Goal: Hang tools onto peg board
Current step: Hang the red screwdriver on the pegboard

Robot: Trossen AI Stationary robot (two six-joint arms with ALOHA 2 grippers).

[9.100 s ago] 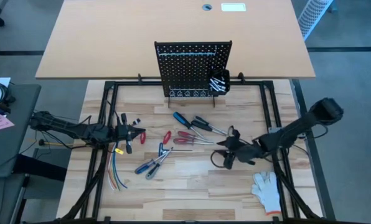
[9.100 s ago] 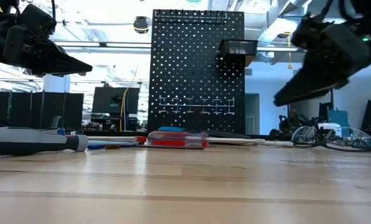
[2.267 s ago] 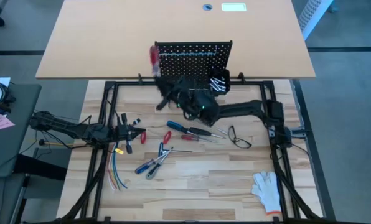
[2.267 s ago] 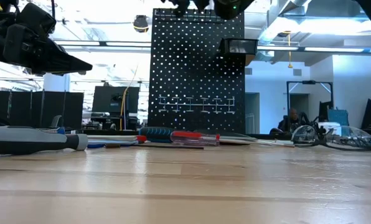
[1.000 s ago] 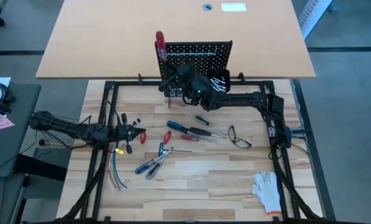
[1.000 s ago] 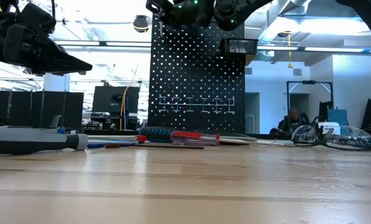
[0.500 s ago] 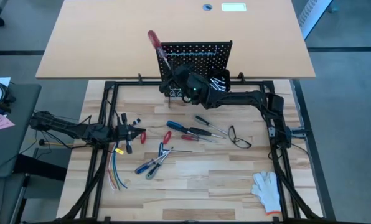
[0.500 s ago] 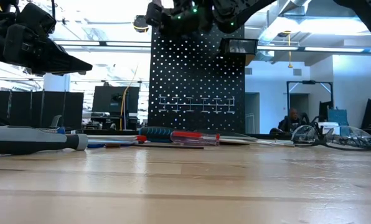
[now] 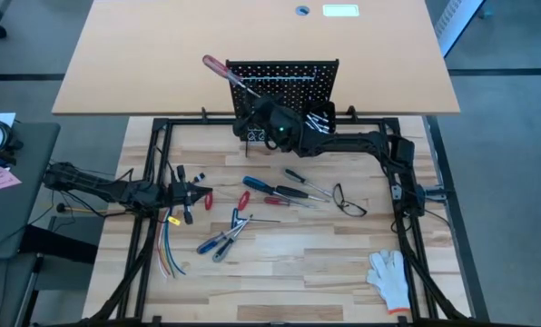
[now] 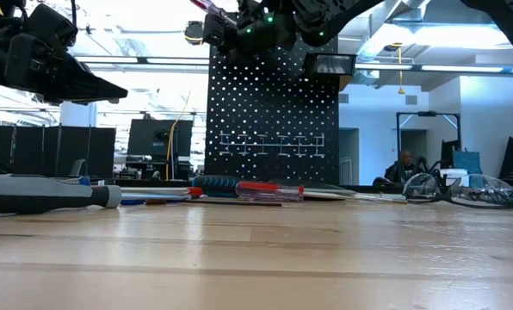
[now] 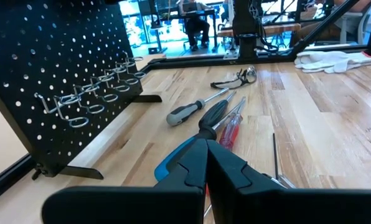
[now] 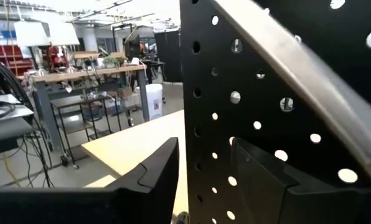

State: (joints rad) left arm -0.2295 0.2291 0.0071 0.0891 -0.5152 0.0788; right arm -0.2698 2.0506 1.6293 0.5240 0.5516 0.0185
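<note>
the right gripper [image 9: 260, 111] is raised at the top left part of the peg board [image 9: 298, 77], just in front of its face. the red-handled screwdriver [image 9: 218, 67] sits there too: its red handle juts past the board's upper left corner and its thin metal shaft [image 12: 297, 81] slants down toward the gripper. in the right wrist view the shaft crosses diagonally before the holed panel, beyond the two dark fingers [image 12: 154, 171], which stand apart with a gap between them; whether they touch the shaft cannot be told. the tool's long axis runs obliquely, handle up and to the left in the high view, tip toward the board's middle. the left gripper [image 9: 195, 195] waits low over the table's left side, jaws together, near the other tools [image 9: 275, 188].
</note>
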